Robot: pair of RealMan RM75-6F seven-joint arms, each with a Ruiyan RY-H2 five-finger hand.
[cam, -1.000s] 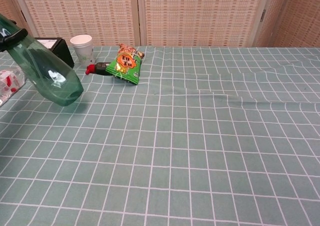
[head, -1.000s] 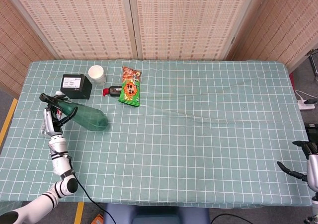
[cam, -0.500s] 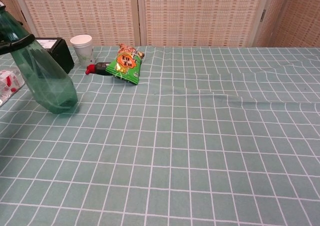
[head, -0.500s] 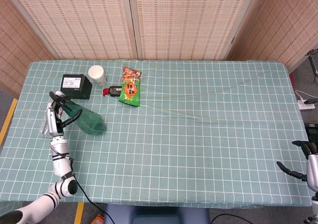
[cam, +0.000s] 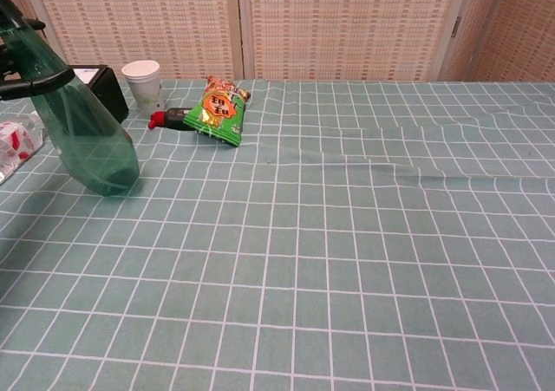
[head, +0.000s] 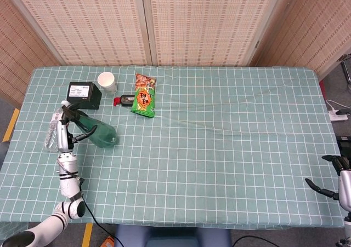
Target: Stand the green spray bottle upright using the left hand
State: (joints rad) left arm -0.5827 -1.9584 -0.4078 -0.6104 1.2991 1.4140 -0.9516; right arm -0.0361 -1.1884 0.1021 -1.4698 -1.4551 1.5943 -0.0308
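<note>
Since a second ago we've tipped the green spray bottle (cam: 85, 131) from a slant to a somewhat steeper tilt, base now touching the tablecloth (cam: 347, 235) near the left edge, neck leaning away to the left. Looks empty and see-through, so probably light, thin plastic, likely tippy once let go; the neck just under the trigger seems the sensible place to hold. Our left hand (head: 70, 127) is wrapped around that upper part, fingers curled over it. Behind sit a black box (head: 84, 94) and paper cup (head: 106, 81). Right hand (head: 334, 177) hangs at the right edge, fingers spread, holding nothing.
</note>
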